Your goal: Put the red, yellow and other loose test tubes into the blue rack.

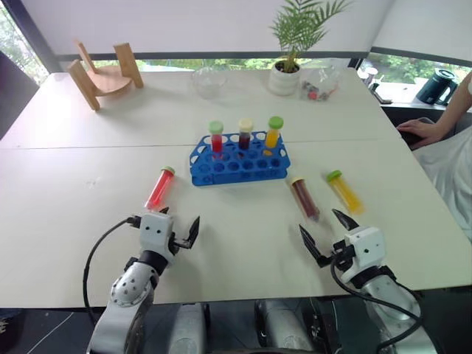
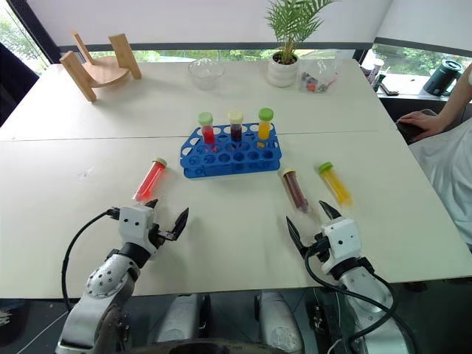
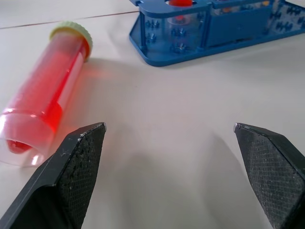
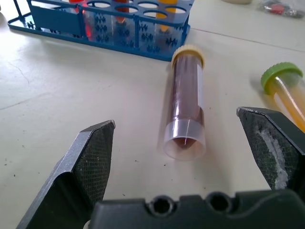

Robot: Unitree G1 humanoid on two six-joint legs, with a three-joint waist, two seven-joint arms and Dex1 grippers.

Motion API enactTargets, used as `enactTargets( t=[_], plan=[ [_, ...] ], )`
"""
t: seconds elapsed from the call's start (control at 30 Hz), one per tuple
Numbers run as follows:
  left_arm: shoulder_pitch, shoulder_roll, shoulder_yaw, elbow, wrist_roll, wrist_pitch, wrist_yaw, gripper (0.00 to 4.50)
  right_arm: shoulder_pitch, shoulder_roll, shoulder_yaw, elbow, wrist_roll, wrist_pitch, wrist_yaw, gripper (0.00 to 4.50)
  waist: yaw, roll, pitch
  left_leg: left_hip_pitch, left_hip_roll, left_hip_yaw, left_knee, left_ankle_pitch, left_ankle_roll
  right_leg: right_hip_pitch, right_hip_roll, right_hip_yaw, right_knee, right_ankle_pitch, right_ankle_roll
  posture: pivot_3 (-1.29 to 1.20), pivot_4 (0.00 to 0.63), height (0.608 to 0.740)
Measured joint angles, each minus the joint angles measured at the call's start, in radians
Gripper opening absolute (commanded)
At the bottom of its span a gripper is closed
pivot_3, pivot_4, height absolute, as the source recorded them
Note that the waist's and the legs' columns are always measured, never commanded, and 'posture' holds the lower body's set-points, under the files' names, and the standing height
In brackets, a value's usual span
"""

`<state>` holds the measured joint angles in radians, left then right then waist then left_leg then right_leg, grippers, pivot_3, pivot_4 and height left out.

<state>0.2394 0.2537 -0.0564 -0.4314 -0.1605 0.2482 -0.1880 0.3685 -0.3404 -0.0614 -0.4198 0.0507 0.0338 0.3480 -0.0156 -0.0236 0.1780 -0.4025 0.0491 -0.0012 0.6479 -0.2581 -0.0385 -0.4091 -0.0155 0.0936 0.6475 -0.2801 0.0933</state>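
Observation:
The blue rack stands mid-table and holds three upright capped tubes: red, dark and orange. Three loose tubes lie on the table. Left of the rack is the red tube, with my left gripper open just short of its bottom end and a little to its right, as the left wrist view shows. To the rack's right lie a brown tube and a yellow tube. My right gripper stands open, its fingers lined up with the brown tube but apart from it.
At the back of the table are a wooden stand, a glass bowl, a potted plant and a plastic bag. A person's hand rests at the right edge. The table's front edge runs under both forearms.

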Motion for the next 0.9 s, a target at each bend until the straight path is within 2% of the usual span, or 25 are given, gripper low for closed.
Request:
enactTargets(
  t=[0.43, 0.9],
  plan=[
    [-0.003, -0.02, 0.0, -0.003, -0.001, 0.003, -0.021, 4.42, -0.001, 0.008, 0.0, 0.012, -0.01, -0.016, -0.014, 4.5, -0.001, 0.0, 0.0, 0.0, 0.0, -0.001, 0.0, 0.0, 0.0, 0.0, 0.001, 0.0, 0.0, 0.0, 0.001, 0.0, 0.15, 0.74],
    [-0.003, -0.026, -0.001, -0.003, 0.003, 0.002, -0.027, 4.42, -0.037, -0.012, -0.027, -0.048, 0.006, 0.086, -0.006, 4.5, -0.001, 0.0, 0.0, 0.0, 0.0, -0.001, 0.0, 0.0, 0.0, 0.0, 0.001, 0.0, 0.001, 0.0, 0.001, 0.0, 0.15, 0.74]
  ],
)
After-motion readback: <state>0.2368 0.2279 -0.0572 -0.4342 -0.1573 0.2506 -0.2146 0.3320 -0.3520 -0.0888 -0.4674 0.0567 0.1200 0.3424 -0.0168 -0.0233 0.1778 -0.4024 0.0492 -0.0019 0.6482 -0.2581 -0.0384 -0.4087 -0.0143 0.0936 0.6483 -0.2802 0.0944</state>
